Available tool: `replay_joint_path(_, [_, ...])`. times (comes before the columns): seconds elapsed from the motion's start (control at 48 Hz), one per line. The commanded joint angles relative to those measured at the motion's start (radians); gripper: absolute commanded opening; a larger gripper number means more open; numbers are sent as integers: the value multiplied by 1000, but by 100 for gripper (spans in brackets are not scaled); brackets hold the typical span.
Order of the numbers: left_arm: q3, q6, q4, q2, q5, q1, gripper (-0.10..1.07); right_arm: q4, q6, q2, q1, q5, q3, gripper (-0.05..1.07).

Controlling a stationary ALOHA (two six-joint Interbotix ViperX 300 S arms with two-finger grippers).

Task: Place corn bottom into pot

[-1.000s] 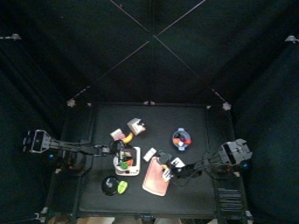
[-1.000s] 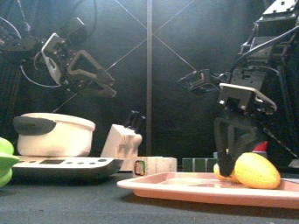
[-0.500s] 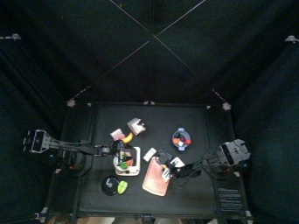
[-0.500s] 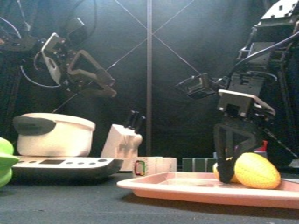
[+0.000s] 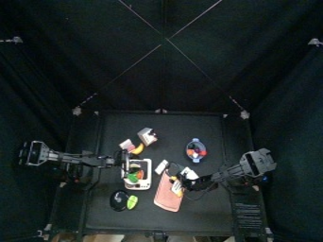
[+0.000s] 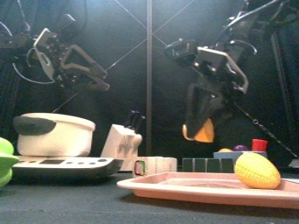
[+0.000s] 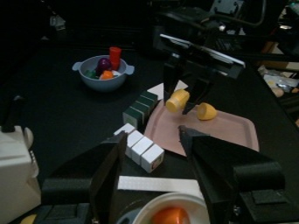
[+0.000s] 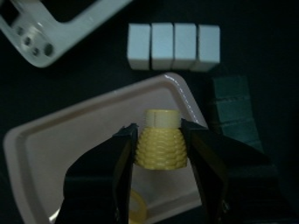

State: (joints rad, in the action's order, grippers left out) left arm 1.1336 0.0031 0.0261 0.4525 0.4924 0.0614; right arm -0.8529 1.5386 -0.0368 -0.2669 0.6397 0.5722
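My right gripper (image 6: 201,129) is shut on a yellow corn piece (image 8: 158,150) and holds it in the air above the pink tray (image 6: 176,183). The corn also shows in the left wrist view (image 7: 177,101). A second yellow piece (image 6: 258,171) lies on the tray. The white pot (image 6: 52,133) stands on a grey base at the left; in the top view it is left of the tray (image 5: 135,171). The left wrist view shows its rim with something orange inside (image 7: 170,214). My left gripper (image 7: 160,138) is open and empty, held high at the left (image 6: 91,83).
A row of white blocks (image 8: 173,44) and dark green blocks (image 8: 233,101) lie beside the tray. A bowl of toy fruit (image 7: 103,72) stands at the back. A white knife block stands right of the pot. A green thing (image 5: 119,199) lies at the front left.
My right gripper has risen from the tray and moved left with the corn piece in its jaws. The left arm has pulled back slightly to the left.
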Motion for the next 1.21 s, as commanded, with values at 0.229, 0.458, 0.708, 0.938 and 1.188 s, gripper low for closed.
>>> replay_joint_path(0.229, [117, 3, 31, 181, 11, 51, 87, -262, -2, -58, 49, -40, -242, 51])
replay_joint_path(0.458, [156, 2, 34, 192, 11, 103, 87, -341, -5, -192, 95, -164, -402, 51])
replay_joint_path(0.708, [163, 3, 34, 193, 9, 114, 87, -371, -3, -304, 146, -227, -517, 51])
replay_joint_path(0.938, [166, 2, 34, 195, 5, 115, 87, -354, -2, -327, 161, -268, -534, 61])
replay_joint_path(1.188, [164, 2, 34, 195, 5, 115, 87, -353, 0, -319, 161, -267, -548, 77])
